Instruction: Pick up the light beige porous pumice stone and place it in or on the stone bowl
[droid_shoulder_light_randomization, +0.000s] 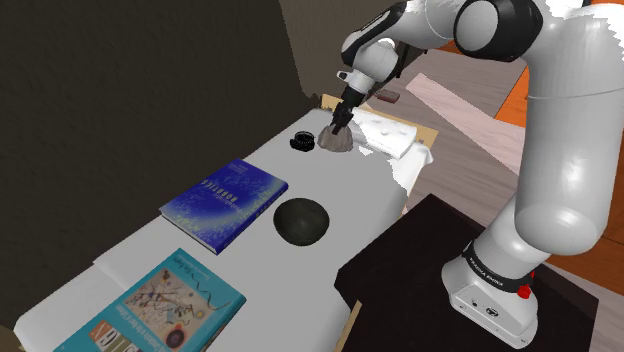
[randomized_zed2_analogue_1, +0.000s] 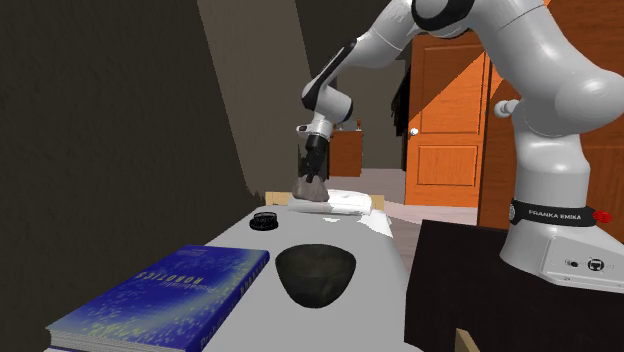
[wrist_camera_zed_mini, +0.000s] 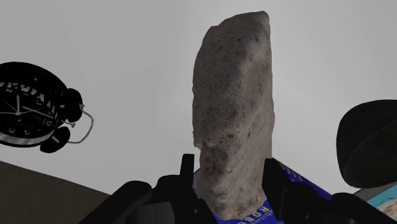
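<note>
1. The gripper (droid_shoulder_light_randomization: 340, 125) is closed on the pumice stone (droid_shoulder_light_randomization: 335, 141), in the upper middle of the shoulder view; in the wrist view its two fingers clasp the lower end of the stone (wrist_camera_zed_mini: 235, 95).
2. The stone looks pale, porous and rough. I judge it light and stiff, not slippery, perhaps crumbly at the edges. The narrow sides are a good place to hold it.
3. The white table (droid_shoulder_light_randomization: 120, 250) crosses the frame from lower left to upper middle.
4. A blue book (droid_shoulder_light_randomization: 225, 203) lies at the centre, left of the bowl, beside the way and not in it.
5. The dark bowl (droid_shoulder_light_randomization: 302, 220) stands just below the centre, well apart from the stone, with nothing between them.
6. A small black alarm clock (droid_shoulder_light_randomization: 303, 141) stands just left of the stone, so a low sideways move could hit it.
</note>
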